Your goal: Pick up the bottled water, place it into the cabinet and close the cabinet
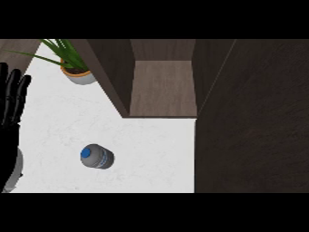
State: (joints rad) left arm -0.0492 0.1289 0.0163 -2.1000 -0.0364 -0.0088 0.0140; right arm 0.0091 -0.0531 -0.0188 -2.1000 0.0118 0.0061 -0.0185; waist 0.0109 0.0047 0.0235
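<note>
You have one bottled water (96,157) standing on the white counter (150,149), in front of the one open cabinet (162,88), whose shelf holds nothing. Your left hand (3,113) rests left of it, fingers straight and slightly apart.

Black left hand (3,113), grey forearm

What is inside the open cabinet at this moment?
The cabinet shows only its bare wooden shelf; nothing stands on the visible part. Its side walls hide the inner edges. The bottled water stands outside on the counter.
</note>
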